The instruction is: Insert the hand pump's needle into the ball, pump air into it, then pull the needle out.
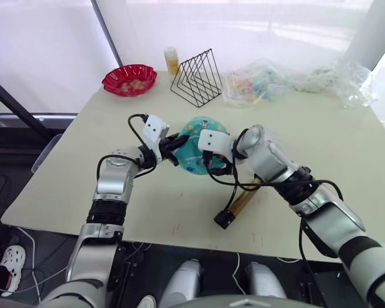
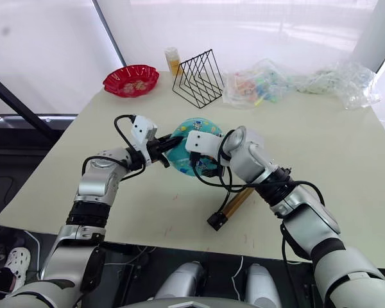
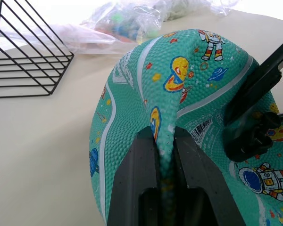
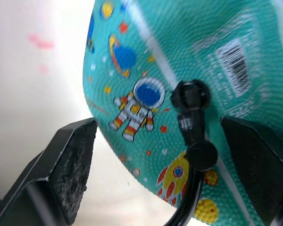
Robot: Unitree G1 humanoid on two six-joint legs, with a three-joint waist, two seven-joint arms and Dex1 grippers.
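While the left hand (image 3: 166, 188) pinches a fold of the slack teal ball (image 1: 196, 151) at mid-surface, the right hand (image 4: 165, 174) stands open around the hose's black end fitting (image 4: 190, 101), pressed against the ball beside its white label patch (image 4: 231, 59). The one hand pump (image 1: 239, 204), a gold-bronze cylinder, lies near the front edge of the surface (image 1: 83, 179), its long axis slanting toward the right arm.

No readable text
The ball (image 4: 146, 56) carries a white label patch (image 4: 231, 59) with a barcode; its print is too small to read.
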